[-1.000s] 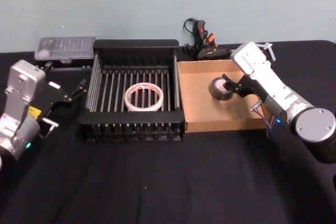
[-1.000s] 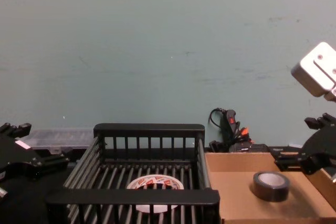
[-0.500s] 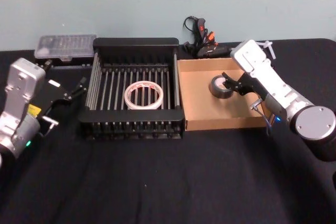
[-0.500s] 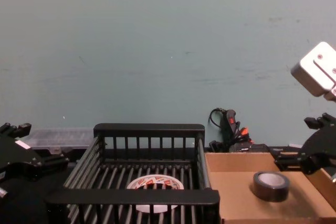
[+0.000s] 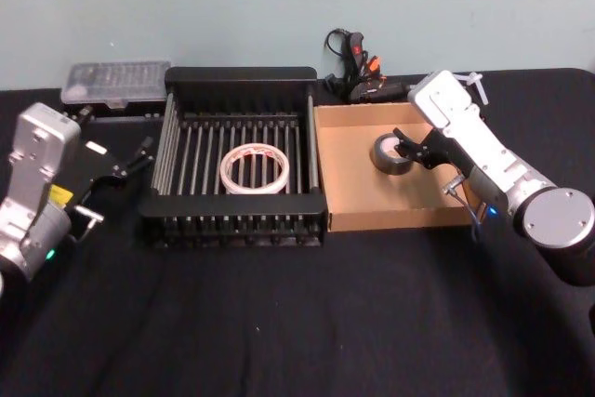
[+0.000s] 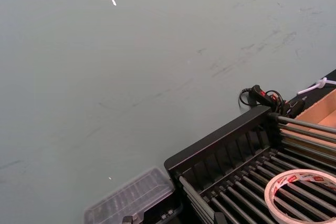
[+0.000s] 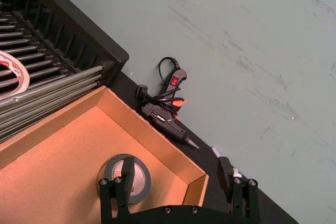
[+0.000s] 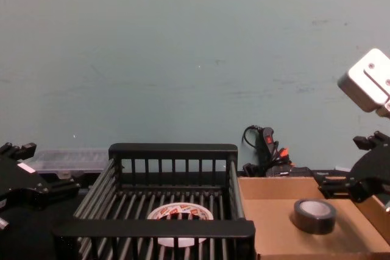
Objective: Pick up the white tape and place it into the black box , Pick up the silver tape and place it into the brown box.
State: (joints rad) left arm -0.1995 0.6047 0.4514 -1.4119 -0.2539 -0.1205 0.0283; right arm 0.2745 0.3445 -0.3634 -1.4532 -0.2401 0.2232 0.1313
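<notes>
Silver tape (image 5: 390,155) flat in brown box (image 5: 353,202), untouched since a second ago by open right tool (image 5: 410,149); white tape (image 5: 254,171) in black box (image 5: 237,81), left tool (image 5: 139,155) open and idle: task apparently done.

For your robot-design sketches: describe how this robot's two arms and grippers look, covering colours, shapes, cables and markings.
Both arms are silver-grey with boxy pale wrist housings and rounded joints. The left gripper and right gripper have thin black fingers. The left arm carries a yellow label and a green light; thin cables hang under the right arm.
</notes>
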